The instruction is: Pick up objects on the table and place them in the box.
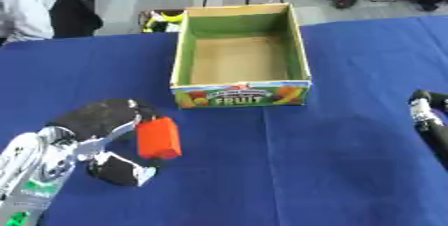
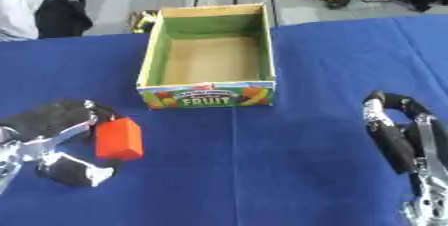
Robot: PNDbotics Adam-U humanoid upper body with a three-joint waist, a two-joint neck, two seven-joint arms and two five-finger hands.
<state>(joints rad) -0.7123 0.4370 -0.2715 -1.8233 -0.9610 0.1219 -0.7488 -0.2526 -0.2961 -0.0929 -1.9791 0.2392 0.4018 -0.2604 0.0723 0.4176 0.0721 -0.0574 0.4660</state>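
Down in the lower left of the frame, an orange-red block point(image 1: 158, 138) is held upright, pinched between the fingers and thumb of the left hand point(image 1: 103, 120). The block's top sits under the dark, rounded upper part of the hand, and its lower end is close to the hand's black-and-white thumb point(image 1: 119, 169), which curls in from below. The block's base hangs above the counter point(image 1: 289, 170). The arm's silver casing point(image 1: 31, 170) runs off the lower left corner.

Beyond the block, toward the upper middle of the frame, stands the box point(image 1: 241, 95), an open cardboard tray with green inner walls and a brown floor. Its near wall carries pictures of fruit and the word FRUIT. The box is well apart from the block, up and to the right of it.

The blue cloth covers the counter from edge to edge.

At the right edge, the right hand point(image 2: 391, 140) rests apart from everything, its dark fingers curved, pointing toward the upper part of the frame and holding nothing.
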